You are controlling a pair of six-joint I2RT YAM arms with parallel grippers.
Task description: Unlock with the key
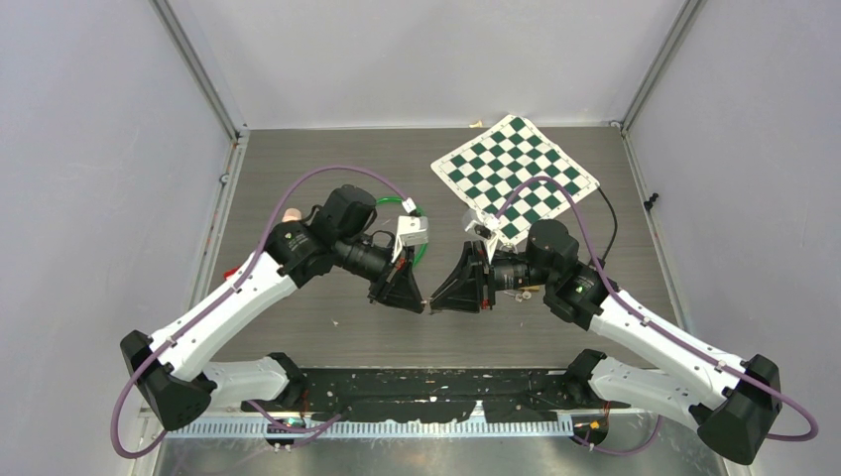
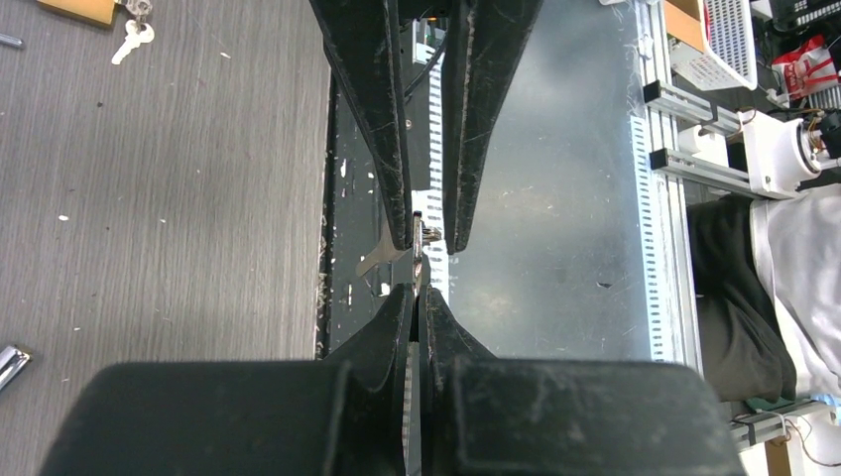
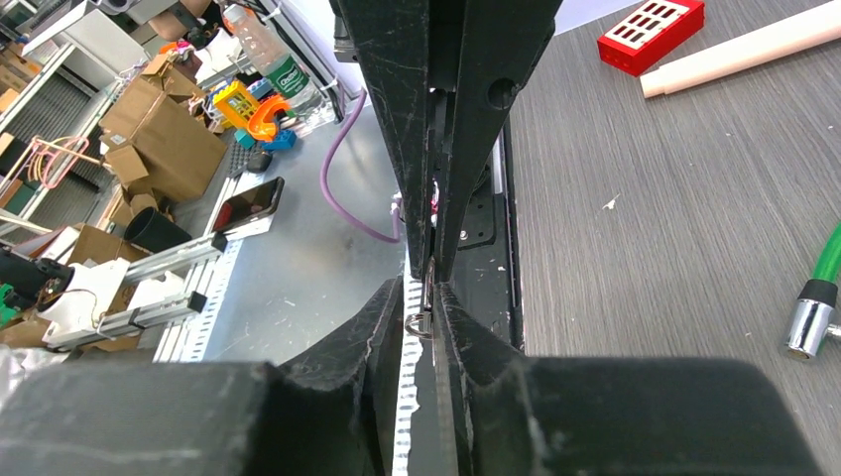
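Observation:
My two grippers meet tip to tip above the table's near middle. The left gripper point(image 1: 420, 302) point(image 2: 418, 294) is shut on a thin metal key point(image 2: 418, 241), whose end sticks out past its fingertips. The right gripper point(image 1: 437, 303) point(image 3: 424, 295) has its fingers round that same key with the jaws a little apart. Light shows through the gap, and the key ring point(image 3: 420, 323) hangs in it against one finger. A brass padlock point(image 2: 87, 8) with a spare key point(image 2: 132, 38) lies on the table in the top left corner of the left wrist view.
A green-and-white checkered mat point(image 1: 516, 174) lies at the back right. A red block point(image 3: 650, 32), a wooden dowel point(image 3: 739, 55) and a green hose with a chrome end point(image 3: 815, 315) lie on the table. The black base plate point(image 1: 436, 392) runs along the near edge.

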